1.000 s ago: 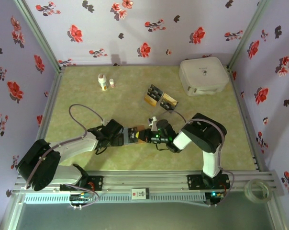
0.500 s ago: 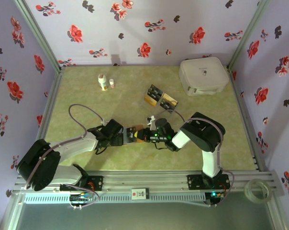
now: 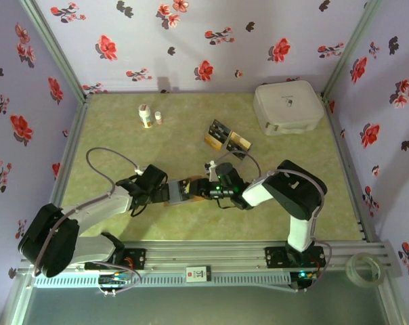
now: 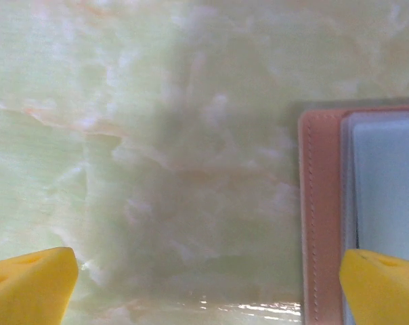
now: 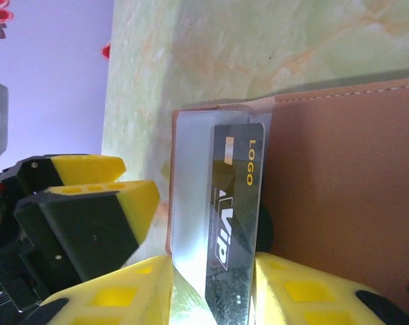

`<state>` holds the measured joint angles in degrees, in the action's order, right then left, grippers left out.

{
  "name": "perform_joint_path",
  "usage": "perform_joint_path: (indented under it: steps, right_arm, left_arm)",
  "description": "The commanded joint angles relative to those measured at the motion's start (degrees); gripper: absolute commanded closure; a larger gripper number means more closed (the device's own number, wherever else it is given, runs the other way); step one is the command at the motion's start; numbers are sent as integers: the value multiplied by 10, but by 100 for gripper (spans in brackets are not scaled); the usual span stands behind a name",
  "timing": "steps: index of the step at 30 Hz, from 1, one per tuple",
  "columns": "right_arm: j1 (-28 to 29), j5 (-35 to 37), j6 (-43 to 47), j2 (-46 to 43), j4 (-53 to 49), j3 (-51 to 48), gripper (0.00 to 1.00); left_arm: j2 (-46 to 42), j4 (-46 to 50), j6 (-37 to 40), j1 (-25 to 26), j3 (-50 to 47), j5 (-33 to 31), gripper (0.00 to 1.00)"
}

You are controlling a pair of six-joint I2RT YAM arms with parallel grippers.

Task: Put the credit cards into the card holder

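Where its jaws were clamped a second ago, the right end effector (image 5: 214, 291) now stands slackened, a gap showing beside the black credit card (image 5: 235, 203). That card lies against the grey-blue pocket of the card holder (image 5: 340, 176), lower centre of the overhead view; judged delivered, perhaps not fully seated. Left end effector (image 4: 208, 284): spread wide, empty, one finger over the holder's stitched edge on the bench (image 4: 157, 135). Upper centre, the remaining credit cards (image 3: 226, 137) wait.

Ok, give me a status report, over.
Left pincer open at card holder edge. Right pincer open, straddling black card, part-way into pocket. Nothing blocking.
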<state>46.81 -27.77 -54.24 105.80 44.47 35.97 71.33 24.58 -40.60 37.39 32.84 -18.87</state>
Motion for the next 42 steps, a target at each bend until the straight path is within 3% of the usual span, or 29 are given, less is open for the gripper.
perform_joint_path:
  steps: [1, 7, 17, 20, 24, 27, 32, 42]
  right_arm:
    - [-2, 45, 46, -21, -122, 15, 58]
    - [2, 70, 95, -59, -237, 61, 41]
    - [7, 140, 175, -115, -410, 129, 40]
    - [7, 168, 202, -107, -478, 163, 52]
    - [7, 195, 232, -84, -534, 198, 81]
    - [7, 197, 243, -62, -554, 221, 91]
    - [8, 196, 252, -34, -565, 244, 97]
    - [14, 197, 259, 5, -576, 271, 97]
  left_arm:
    - [-9, 17, -13, -12, 3, 1, 0]
    - [-7, 11, -10, -21, -4, 9, 0]
    - [1, 13, -10, -21, -11, 21, 0]
    - [6, 19, -4, -21, -9, 21, 0]
    - [19, 35, 0, -15, -3, 12, 0]
    - [30, 37, -3, -8, 3, 8, 0]
    - [59, 36, -13, 4, 9, 4, 0]
    - [94, 38, -14, 24, 23, -10, 0]
